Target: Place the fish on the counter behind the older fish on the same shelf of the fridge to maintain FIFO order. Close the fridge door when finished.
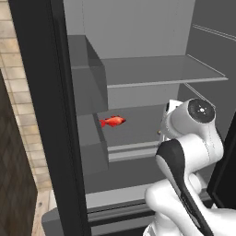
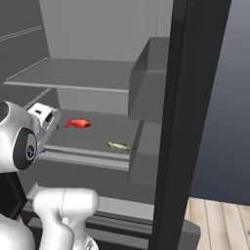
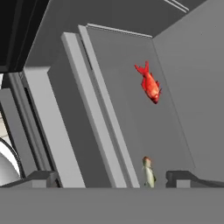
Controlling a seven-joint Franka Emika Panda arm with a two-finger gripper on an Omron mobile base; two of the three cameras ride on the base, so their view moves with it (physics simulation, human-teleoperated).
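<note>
The red-orange fish [image 1: 113,121] [image 2: 78,123] [image 3: 150,84] lies at the back of the wide grey shelf [image 1: 131,150] [image 2: 83,157] [image 3: 100,122] inside the open fridge [image 1: 138,27]. The pale older fish [image 2: 119,145] [image 3: 148,173] lies nearer the shelf's front lip, ahead of the red one. My gripper [image 3: 111,180] is open, its fingertips wide apart with nothing held between them. It hangs just outside the shelf's front, close to the older fish. The counter is out of view.
A thinner upper shelf [image 1: 161,69] [image 2: 73,73] spans the fridge above. The open black fridge door [image 1: 41,115] [image 2: 195,97] carries grey inner bins [image 1: 87,92] [image 2: 146,97] close beside the shelf. My white arm [image 1: 189,152] [image 2: 19,141] stands before the opening. Wooden floor [image 2: 215,219] lies below.
</note>
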